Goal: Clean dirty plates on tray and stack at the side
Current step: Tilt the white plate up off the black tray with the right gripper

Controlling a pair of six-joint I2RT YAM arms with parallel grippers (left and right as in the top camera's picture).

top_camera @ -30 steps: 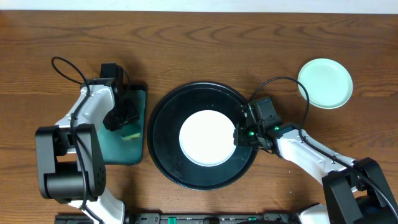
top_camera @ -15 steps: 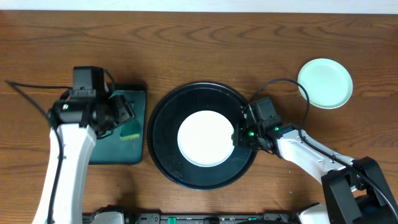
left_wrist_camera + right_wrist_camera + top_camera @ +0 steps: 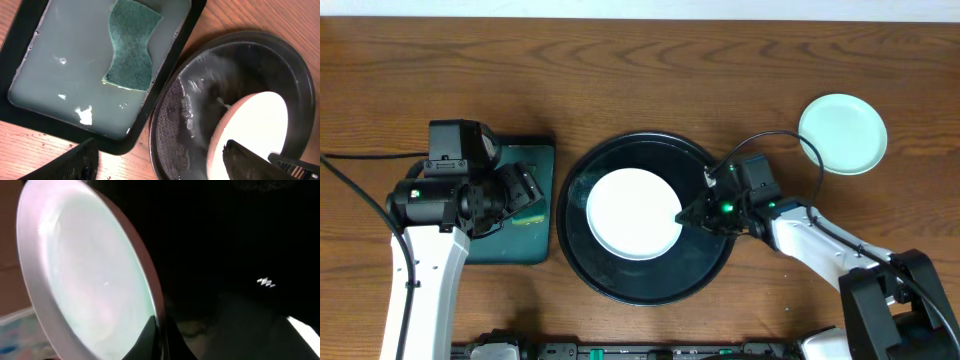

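While the white plate (image 3: 633, 213) sits inside the round black tray (image 3: 620, 285), left of the tray's centre, your right gripper (image 3: 692, 215) is clamped on its right rim. The right wrist view shows a dark fingertip pinching that rim at the bottom of the frame, with the plate slanting up and away to the left. In that view the plate's face looks pale and glossy, and you can see no smear on it. From the left wrist camera the same plate appears tilted, and the bare tray floor beside it glistens wet. Your left gripper (image 3: 525, 190) hangs over the right part of the rectangular tray (image 3: 505, 250), just left of the round tray, and it holds nothing. Its fingers (image 3: 75, 162) stand wide apart at the bottom corners of the left wrist view. Below them the green sponge (image 3: 131, 46) lies on that tray's bare floor near its right edge. A mint-green plate (image 3: 842, 133) rests flat on the table (image 3: 640, 70) at the upper right, well apart from both trays.
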